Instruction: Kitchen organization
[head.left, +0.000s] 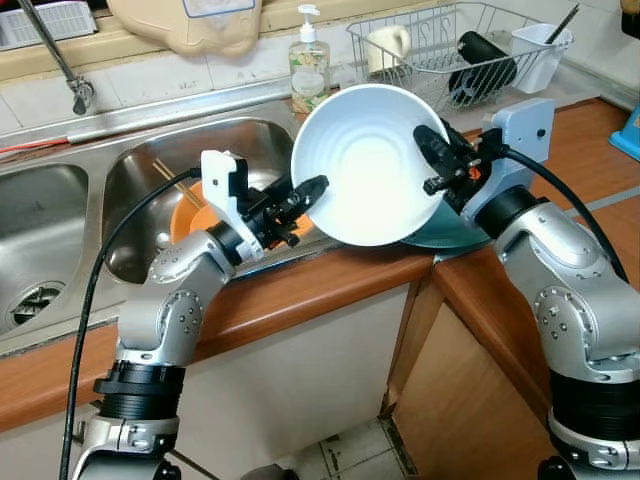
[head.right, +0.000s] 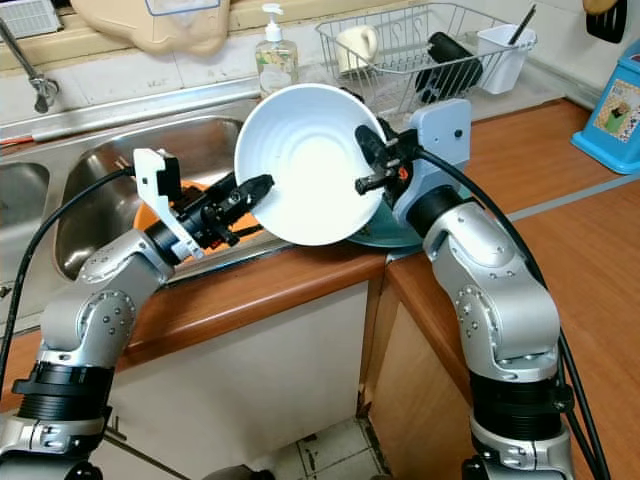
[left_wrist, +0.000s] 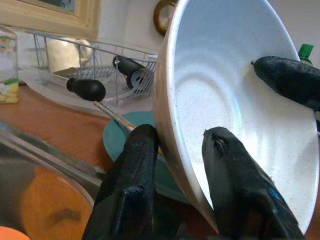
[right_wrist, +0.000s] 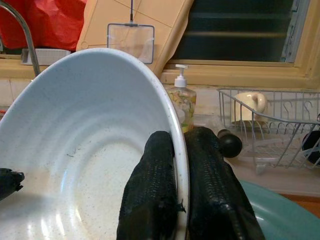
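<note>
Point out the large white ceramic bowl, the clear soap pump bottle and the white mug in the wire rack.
large white ceramic bowl (head.left: 368, 165): left eye view, centre of its inner face.
clear soap pump bottle (head.left: 309, 70): left eye view, middle of its body.
white mug (head.left: 388, 46): left eye view, its side wall.

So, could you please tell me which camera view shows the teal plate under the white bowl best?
The left wrist view: the teal plate lies flat on the counter, behind the white bowl that both grippers pinch by its rim. Both eye views show just a sliver of it below the bowl; the right wrist view catches one corner.
</note>
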